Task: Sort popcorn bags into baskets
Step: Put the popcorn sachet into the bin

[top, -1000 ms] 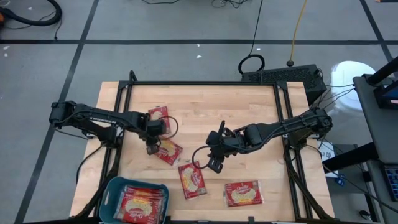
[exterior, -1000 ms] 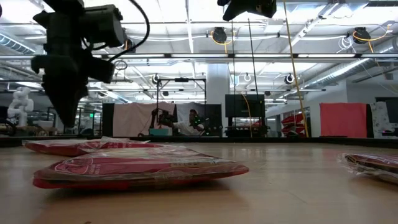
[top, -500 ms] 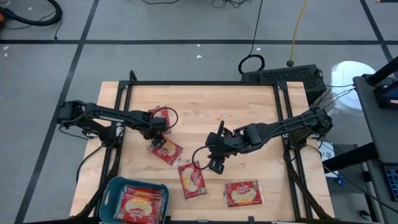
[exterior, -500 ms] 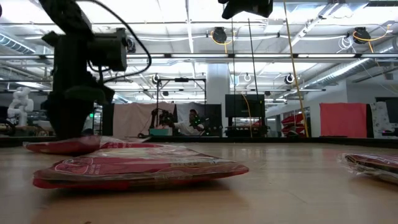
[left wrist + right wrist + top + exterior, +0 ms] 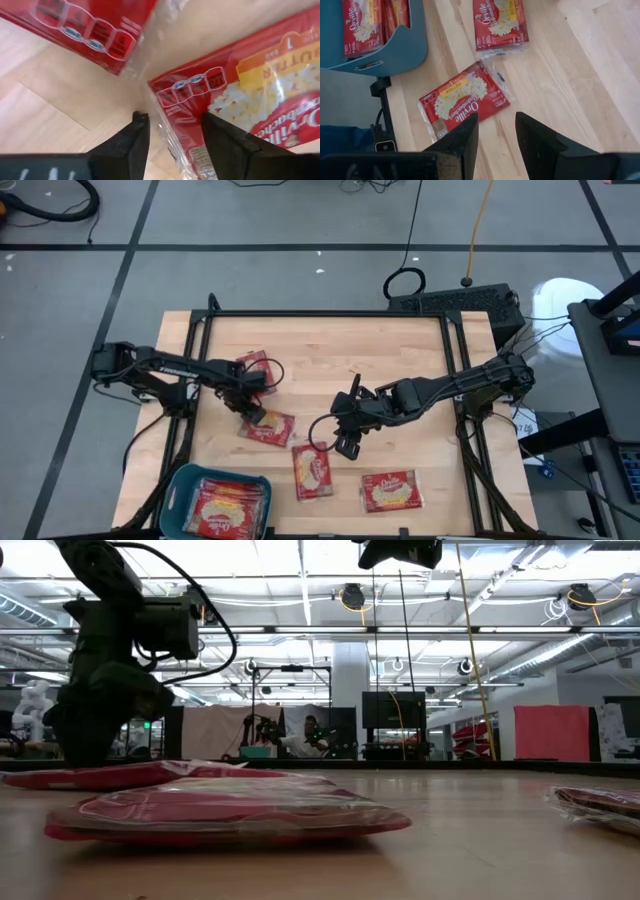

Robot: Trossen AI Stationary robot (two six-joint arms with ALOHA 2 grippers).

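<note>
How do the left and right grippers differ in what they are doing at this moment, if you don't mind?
The left gripper is down at the table, its open fingers straddling the edge of a popcorn bag. The right gripper hovers above bare wood over the table's middle, with nothing between its fingers. Both are open, and neither grips anything.

Grey floor (image 5: 300, 220) with dark lines, bright ceiling lights (image 5: 300, 570), red panel (image 5: 552, 732)

Glossy, crinkled clear film over red flat popcorn packet (image 5: 235, 95) between matt black plastic-looking left fingers (image 5: 131, 142); pale, smooth, satin wood-grain tabletop (image 5: 560, 75) beyond; smooth teal-blue plastic bin (image 5: 410, 50), faintly shiny
</note>
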